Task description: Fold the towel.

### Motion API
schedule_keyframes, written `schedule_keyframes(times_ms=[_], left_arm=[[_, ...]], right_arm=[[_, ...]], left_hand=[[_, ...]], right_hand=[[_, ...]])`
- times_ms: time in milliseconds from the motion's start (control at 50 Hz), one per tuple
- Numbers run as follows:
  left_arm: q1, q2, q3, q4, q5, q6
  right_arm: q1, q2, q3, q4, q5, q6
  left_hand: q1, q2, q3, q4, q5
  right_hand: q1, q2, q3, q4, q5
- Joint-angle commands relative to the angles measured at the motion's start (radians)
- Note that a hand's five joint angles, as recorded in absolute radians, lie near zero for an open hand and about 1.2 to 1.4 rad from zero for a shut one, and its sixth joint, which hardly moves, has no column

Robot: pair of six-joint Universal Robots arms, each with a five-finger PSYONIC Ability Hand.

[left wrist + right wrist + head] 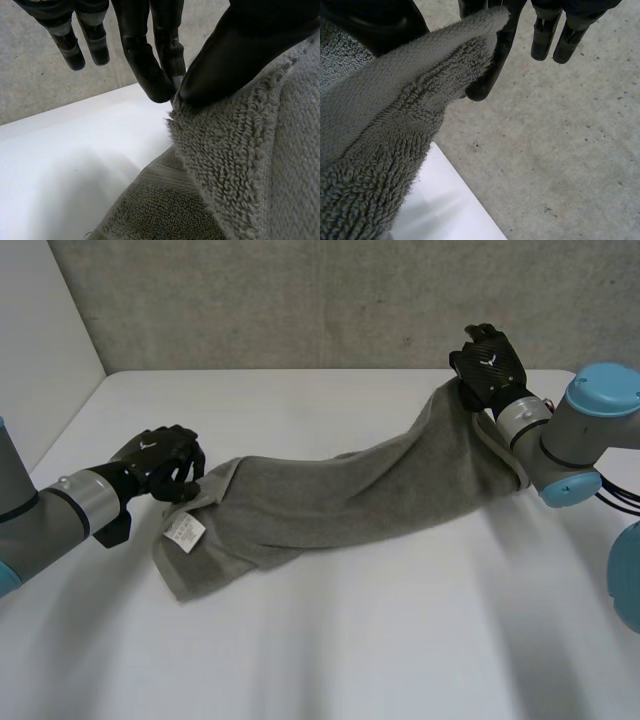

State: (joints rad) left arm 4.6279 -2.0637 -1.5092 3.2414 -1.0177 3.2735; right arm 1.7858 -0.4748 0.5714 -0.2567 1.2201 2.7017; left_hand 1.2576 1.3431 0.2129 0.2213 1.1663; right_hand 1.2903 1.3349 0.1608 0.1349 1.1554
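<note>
Left hand (160, 464) pinches one end corner of the grey towel (340, 495) between thumb and fingers; right hand (489, 365) pinches the opposite end, lifted

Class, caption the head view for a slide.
The left hand and right hand each pinch one end of a grey towel, its right end lifted off the table.

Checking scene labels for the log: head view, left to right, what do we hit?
left arm → left hand → label → towel → right hand → right arm
</note>
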Motion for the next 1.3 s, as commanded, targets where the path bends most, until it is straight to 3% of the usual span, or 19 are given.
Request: schedule_keyframes(times_ms=[20,120,140,160,180,200,220,240,260,460,600,720,800,840,940,1020,1140,1220,1300], left_arm=[[0.003,0.001,-0.003,0.003,-0.016,0.002],[-0.003,-0.006,-0.011,0.001,-0.021,0.008],[-0.003,-0.007,-0.011,0.001,-0.022,0.009],[-0.003,-0.007,-0.011,0.001,-0.022,0.009],[-0.004,-0.009,-0.012,0.003,-0.024,0.009],[-0.006,-0.010,-0.012,0.001,-0.028,0.012],[-0.006,-0.010,-0.012,0.001,-0.028,0.012],[-0.006,-0.010,-0.011,0.001,-0.042,0.014],[-0.006,-0.007,-0.012,0.001,-0.062,0.015],[0.002,0.088,0.001,0.000,-0.194,0.043],[0.002,0.209,-0.005,-0.003,-0.208,0.071],[-0.018,0.306,-0.045,-0.017,-0.197,0.061],[-0.064,0.326,-0.085,-0.046,-0.199,0.060],[-0.136,0.335,-0.112,-0.075,-0.203,0.058],[-0.201,0.333,-0.158,-0.098,-0.211,0.057],[-0.228,0.330,-0.183,-0.098,-0.225,0.057],[-0.296,0.315,-0.192,-0.083,-0.348,0.057],[-0.330,0.277,-0.192,-0.039,-0.452,0.057],[-0.366,0.234,-0.192,-0.015,-0.498,0.055]], right_arm=[[0.000,0.028,-0.041,0.000,0.006,0.001],[0.010,0.065,-0.071,-0.001,0.007,-0.003],[0.010,0.065,-0.071,-0.001,0.007,-0.003],[0.017,0.076,-0.080,-0.001,0.015,-0.006],[0.018,0.090,-0.093,-0.001,0.027,-0.009],[0.018,0.090,-0.093,-0.001,0.027,-0.010],[0.020,0.100,-0.106,-0.003,0.048,-0.013],[0.020,0.101,-0.107,-0.003,0.048,-0.013],[0.021,0.108,-0.117,-0.003,0.068,-0.022],[0.020,0.050,-0.119,-0.024,0.176,-0.048],[0.010,-0.134,0.037,-0.064,0.194,-0.040],[0.009,-0.211,0.107,-0.062,0.197,-0.040],[0.007,-0.270,0.175,-0.036,0.194,-0.042],[0.007,-0.288,0.199,-0.024,0.194,-0.042],[0.007,-0.337,0.268,0.079,0.170,-0.043],[0.006,-0.393,0.356,0.251,0.086,-0.048],[-0.035,-0.444,0.491,0.408,-0.005,-0.059],[-0.060,-0.458,0.548,0.428,-0.022,-0.060],[-0.074,-0.462,0.603,0.432,-0.031,-0.107]], left_hand=[[0.139,0.053,-0.038,-0.047,0.055],[0.139,0.053,-0.038,-0.047,0.055],[-0.149,-0.234,-0.038,-0.047,-0.232],[-0.152,-0.237,-0.038,-0.047,-0.235],[-0.399,-0.484,-0.038,-0.047,-0.482],[-0.683,-0.769,-0.038,-0.047,-0.766],[-0.686,-0.771,-0.038,-0.047,-0.769],[-0.910,-0.995,-0.038,-0.047,-0.993],[-0.950,-1.035,-0.038,-0.047,-1.033],[-0.994,-1.080,-0.038,-0.047,-1.077],[-1.012,-1.097,-0.038,-0.047,-1.095],[-0.988,-1.074,-0.038,-0.047,-1.072],[-0.988,-1.074,-0.038,-0.047,-1.072],[-0.982,-1.068,-0.038,-0.047,-1.066],[-0.965,-1.050,-0.038,-0.047,-1.048],[-0.941,-1.027,-0.038,-0.047,-1.025],[-0.912,-0.997,-0.038,-0.047,-0.995],[-0.877,-0.962,-0.038,-0.047,-0.960],[-0.856,-0.942,-0.038,-0.047,-0.939]], right_hand=[[0.106,0.061,0.014,0.040,0.066],[0.092,0.048,0.014,0.040,0.053],[0.092,0.048,0.014,0.040,0.053],[-0.518,-0.563,0.014,0.040,-0.558],[-1.175,-1.220,0.014,0.040,-1.155],[-1.182,-1.226,0.014,0.040,-1.155],[-1.289,-1.334,0.014,0.040,-1.155],[-1.290,-1.335,0.014,0.040,-1.155],[-1.290,-1.335,0.014,0.040,-1.155],[-1.290,-1.335,0.014,0.040,-1.155],[-1.290,-1.335,0.014,0.040,-1.155],[-1.290,-1.335,0.014,0.040,-1.155],[-1.290,-1.335,0.014,0.040,-1.155],[-1.290,-1.335,0.014,0.040,-1.155],[-1.290,-1.335,0.014,0.040,-1.155],[-1.276,-1.320,0.014,0.040,-1.155],[-1.261,-1.306,0.014,0.040,-1.155],[-1.258,-1.303,0.014,0.040,-1.155],[-1.241,-1.285,0.014,0.040,-1.155]])
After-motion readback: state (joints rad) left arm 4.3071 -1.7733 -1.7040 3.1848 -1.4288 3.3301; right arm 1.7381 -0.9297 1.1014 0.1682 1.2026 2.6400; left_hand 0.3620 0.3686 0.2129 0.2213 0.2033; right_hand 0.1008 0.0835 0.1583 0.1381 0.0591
